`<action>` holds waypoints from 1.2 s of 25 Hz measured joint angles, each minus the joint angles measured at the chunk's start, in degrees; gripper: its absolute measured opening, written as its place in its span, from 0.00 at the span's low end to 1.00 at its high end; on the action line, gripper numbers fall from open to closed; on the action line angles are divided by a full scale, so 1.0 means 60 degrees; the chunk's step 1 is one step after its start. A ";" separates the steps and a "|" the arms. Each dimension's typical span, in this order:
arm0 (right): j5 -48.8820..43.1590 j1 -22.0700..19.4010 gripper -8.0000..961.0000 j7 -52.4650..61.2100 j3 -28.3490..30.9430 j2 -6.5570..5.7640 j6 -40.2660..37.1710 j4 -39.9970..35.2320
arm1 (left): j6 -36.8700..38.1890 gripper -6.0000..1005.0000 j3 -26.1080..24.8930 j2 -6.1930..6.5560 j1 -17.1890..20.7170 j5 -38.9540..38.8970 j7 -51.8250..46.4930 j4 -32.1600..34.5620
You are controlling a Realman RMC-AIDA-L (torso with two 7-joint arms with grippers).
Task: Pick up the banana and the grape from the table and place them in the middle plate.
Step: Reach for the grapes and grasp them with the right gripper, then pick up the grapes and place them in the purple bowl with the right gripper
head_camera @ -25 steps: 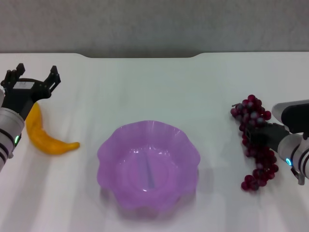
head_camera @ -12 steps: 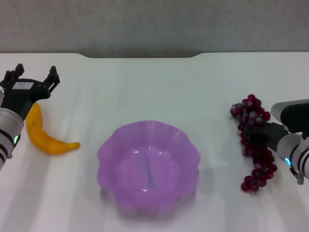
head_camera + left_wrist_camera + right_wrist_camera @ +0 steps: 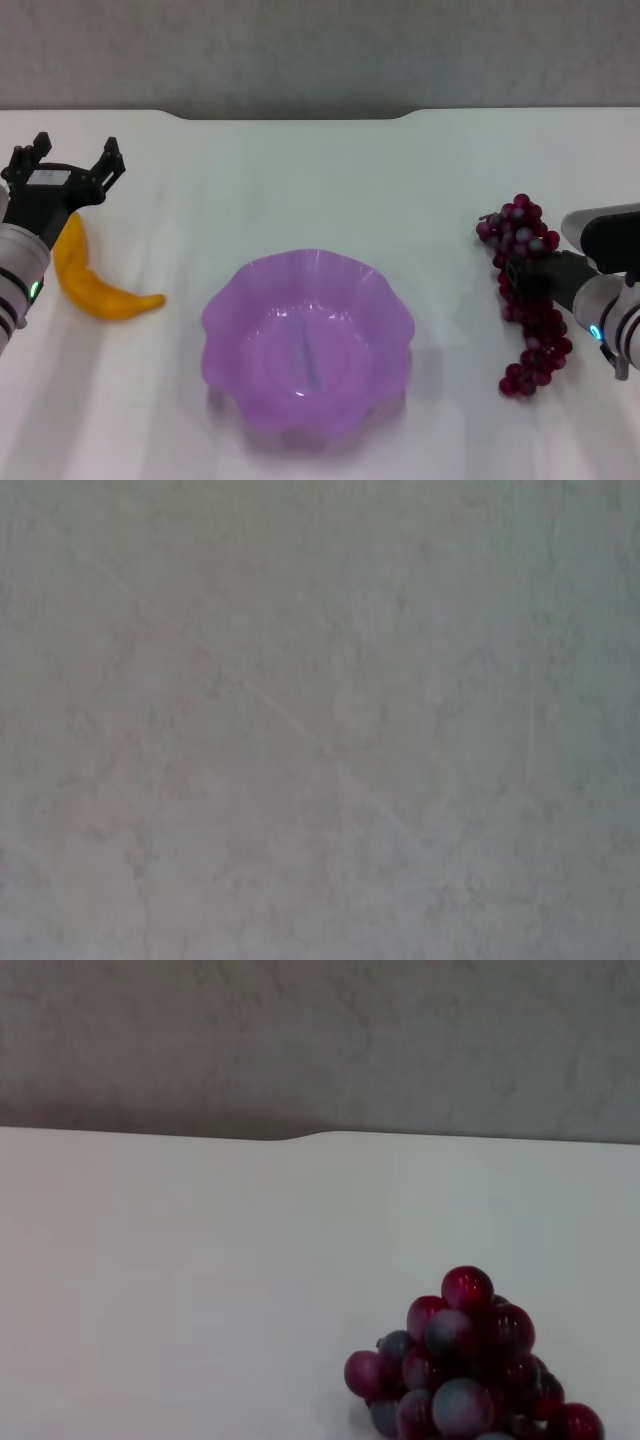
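The banana (image 3: 92, 283) lies on the white table (image 3: 300, 180) at the left, yellow-orange and curved. My left gripper (image 3: 68, 165) hovers open over its far end, with nothing between the fingers. The grape (image 3: 528, 300), a long dark-red bunch, lies on the table at the right. My right gripper (image 3: 532, 275) sits across the middle of the bunch and hides that part. The right wrist view shows the far end of the grape (image 3: 465, 1370) close up. The middle plate (image 3: 225, 310), translucent purple with a scalloped rim, stands between the two fruits and holds nothing.
The table's far edge (image 3: 300, 116) meets a grey wall. The left wrist view shows only a blurred grey surface.
My right gripper has stayed in place at the middle of the grape, and the lower part of the bunch has shifted a little. The left arm and the banana have not moved.
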 joint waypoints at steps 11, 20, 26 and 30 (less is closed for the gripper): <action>0.0025 -0.0128 0.42 0.0001 -0.0357 0.0009 -0.0527 -0.0151 | 0.0000 0.88 0.0014 -0.0004 0.0028 0.0026 0.0000 -0.0013; -0.0022 -0.0303 0.42 -0.0070 -0.0782 0.0014 -0.1268 -0.0357 | -0.0011 0.88 0.0015 0.0008 0.0053 0.0032 0.0000 -0.0031; 0.0054 -0.0539 0.41 -0.0015 -0.1513 0.0025 -0.2531 -0.0363 | -0.0015 0.88 0.0015 0.0012 0.0033 0.0034 0.0000 -0.0109; 0.0056 -0.0686 0.40 -0.0008 -0.1697 0.0027 -0.3164 -0.0391 | -0.0007 0.88 0.0015 0.0012 0.0024 0.0022 0.0000 -0.0115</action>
